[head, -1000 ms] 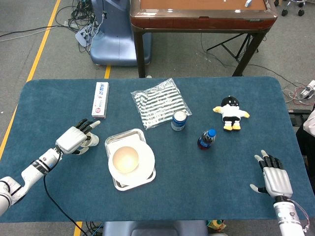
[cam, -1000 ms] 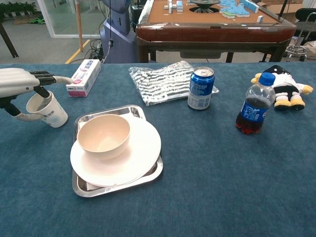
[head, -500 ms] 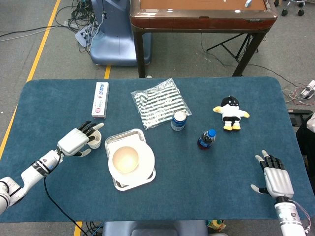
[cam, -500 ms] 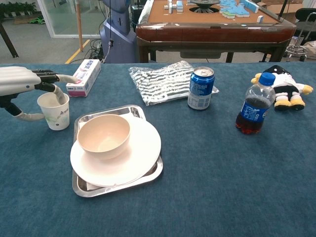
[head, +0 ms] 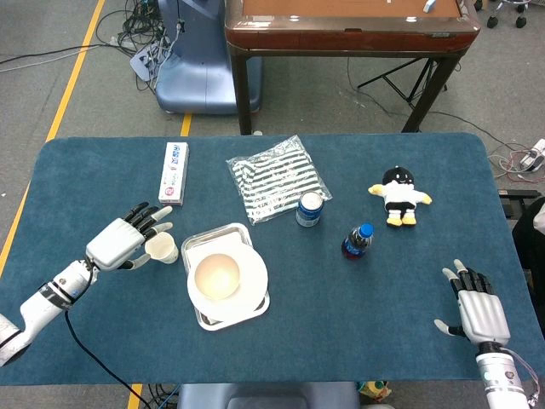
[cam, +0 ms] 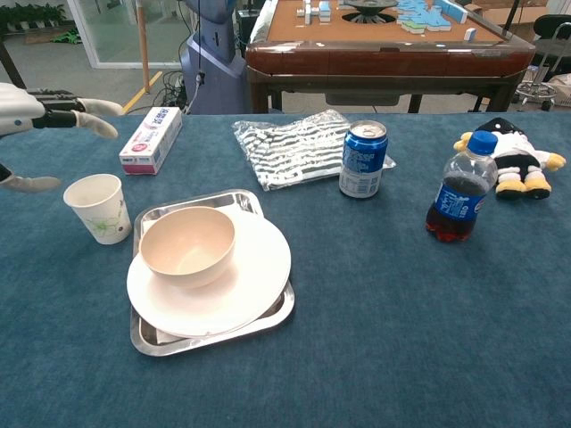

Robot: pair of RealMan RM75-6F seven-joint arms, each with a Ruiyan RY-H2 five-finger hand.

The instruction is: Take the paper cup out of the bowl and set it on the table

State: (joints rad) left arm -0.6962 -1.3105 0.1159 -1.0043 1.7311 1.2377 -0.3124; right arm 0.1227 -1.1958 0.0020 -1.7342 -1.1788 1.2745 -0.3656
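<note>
The white paper cup (head: 162,248) (cam: 98,207) stands upright on the blue table, just left of the steel tray. The beige bowl (head: 217,275) (cam: 187,245) holds nothing and sits on a white plate (cam: 254,285) in that tray (cam: 187,343). My left hand (head: 123,239) (cam: 36,107) hovers to the left of the cup, fingers spread, not touching it. My right hand (head: 477,307) lies open near the table's front right corner, seen only in the head view.
A soda can (cam: 363,159), a dark drink bottle (cam: 460,187), a plush toy (cam: 513,156), a striped bag (cam: 294,147) and a small box (cam: 150,139) stand across the far half. The table's left edge (head: 17,230) is close to my left arm.
My left hand let go of the cup and drew back to the left and upward. The cup went from tilted in the hand to standing upright on the table.
</note>
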